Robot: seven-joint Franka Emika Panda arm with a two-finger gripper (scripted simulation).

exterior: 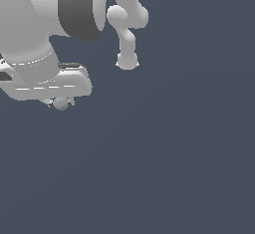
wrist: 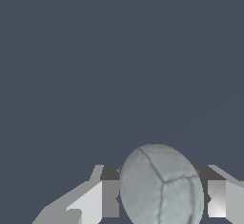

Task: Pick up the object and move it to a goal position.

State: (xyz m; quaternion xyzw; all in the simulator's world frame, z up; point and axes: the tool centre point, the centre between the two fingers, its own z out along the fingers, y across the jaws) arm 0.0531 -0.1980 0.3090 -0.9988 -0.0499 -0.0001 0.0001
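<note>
Pale grey-green ball [wrist: 162, 187] between the two fingers [wrist: 110, 197] of the gripper [wrist: 163, 198] in the wrist view, filling nearly the whole gap. Dark seam lines across its matte surface, splitting it into panels. Finger pads close against the ball at nine and three o'clock, seemingly touching on both flanks; jaws narrowed to about the ball's width, clamped on it as far as can be seen. Plain dark blue-grey ground behind, toward twelve o'clock, featureless.

In the exterior view, same ball [exterior: 61, 103] tiny, peeking out at six o'clock under the white hand of the gripper [exterior: 60, 101], at about nine o'clock in the picture, near the exterior view's left edge. Fingertips mostly hidden by the hand body; only small grey stubs visible beside the ball. Bulky white arm link with a dark grey band [exterior: 82, 9] at eleven o'clock, very close to the camera. Robot base [exterior: 127, 59] and lower links farther back, at about twelve o'clock, white and well apart from the hand. Whether the ball rests on the ground or hangs above it: cannot tell, no shadow or contact line visible.
</note>
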